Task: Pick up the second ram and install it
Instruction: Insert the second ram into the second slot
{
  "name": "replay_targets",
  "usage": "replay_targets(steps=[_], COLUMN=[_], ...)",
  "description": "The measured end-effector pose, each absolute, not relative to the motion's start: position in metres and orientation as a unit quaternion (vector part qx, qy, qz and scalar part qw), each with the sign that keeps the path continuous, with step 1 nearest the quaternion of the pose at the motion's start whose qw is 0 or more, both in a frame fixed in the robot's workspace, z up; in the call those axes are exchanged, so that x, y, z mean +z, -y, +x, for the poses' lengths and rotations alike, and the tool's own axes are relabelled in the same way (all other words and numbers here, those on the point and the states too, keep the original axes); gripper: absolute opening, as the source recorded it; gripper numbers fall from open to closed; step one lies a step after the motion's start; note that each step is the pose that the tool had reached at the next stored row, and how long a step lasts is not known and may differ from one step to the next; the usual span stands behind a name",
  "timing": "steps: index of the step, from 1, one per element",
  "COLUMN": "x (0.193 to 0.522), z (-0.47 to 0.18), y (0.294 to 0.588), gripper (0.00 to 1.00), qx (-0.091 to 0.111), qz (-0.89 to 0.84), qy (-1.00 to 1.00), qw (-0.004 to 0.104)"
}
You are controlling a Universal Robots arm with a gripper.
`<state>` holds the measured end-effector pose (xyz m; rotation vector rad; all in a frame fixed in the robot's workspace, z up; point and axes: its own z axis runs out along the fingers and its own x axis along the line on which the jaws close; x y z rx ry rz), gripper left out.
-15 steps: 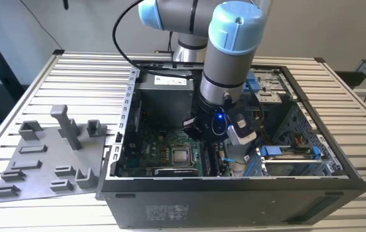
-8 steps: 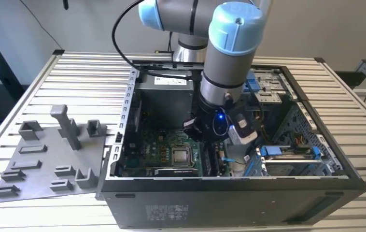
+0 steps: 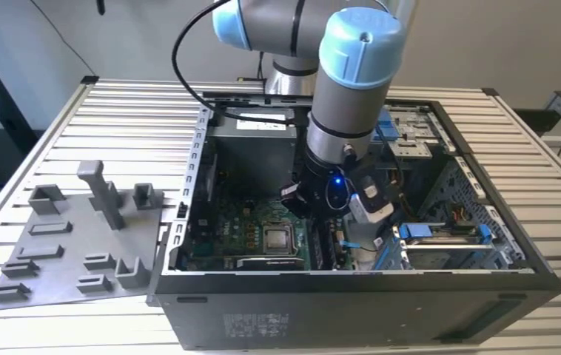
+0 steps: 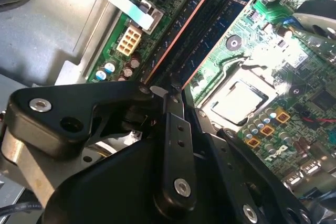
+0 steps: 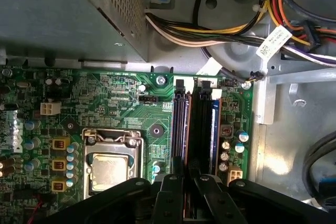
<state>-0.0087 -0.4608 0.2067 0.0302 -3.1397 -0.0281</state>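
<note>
hand (image 5: 184, 190) low inside the computer case (image 3: 517, 251), over the memory slots | fingers pressed together on the edge of the second ram (image 5: 181, 129), standing upright in its slot beside the processor (image 5: 110, 169) | grip steadies it for seating

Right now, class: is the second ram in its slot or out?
In: the second ram stands on edge along the motherboard slots, the hand at its end.

One open computer case (image 3: 360, 296) sits on the slatted table (image 3: 123, 111), beside one grey fixture tray (image 3: 73, 251). Inside lies one motherboard (image 5: 121, 103) with one processor (image 5: 109, 170), and seemingly two memory sticks (image 5: 202, 129) stand in adjacent slots.
</note>
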Motion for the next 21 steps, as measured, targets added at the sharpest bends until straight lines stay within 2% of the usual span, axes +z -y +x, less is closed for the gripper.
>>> replay_targets(steps=[5, 6, 14, 18, 19, 20, 21], x=[0.206, 0.207, 0.239, 0.240, 0.240, 0.240, 0.240], z=[-0.009, -0.009, -0.009, -0.009, -0.009, -0.009, -0.009], y=[0.461, 0.461, 0.461, 0.461, 0.461, 0.461, 0.461], gripper=[0.16, 0.22, 0.22, 0.22, 0.20, 0.13, 0.13], qx=[-0.010, -0.009, -0.009, -0.008, -0.008, -0.008, -0.008], qz=[0.010, 0.010, 0.010, 0.010, 0.010, 0.010, 0.010], qy=[1.000, 1.000, 1.000, 1.000, 1.000, 1.000, 1.000], qw=[0.001, 0.001, 0.001, 0.001, 0.001, 0.001, 0.001])
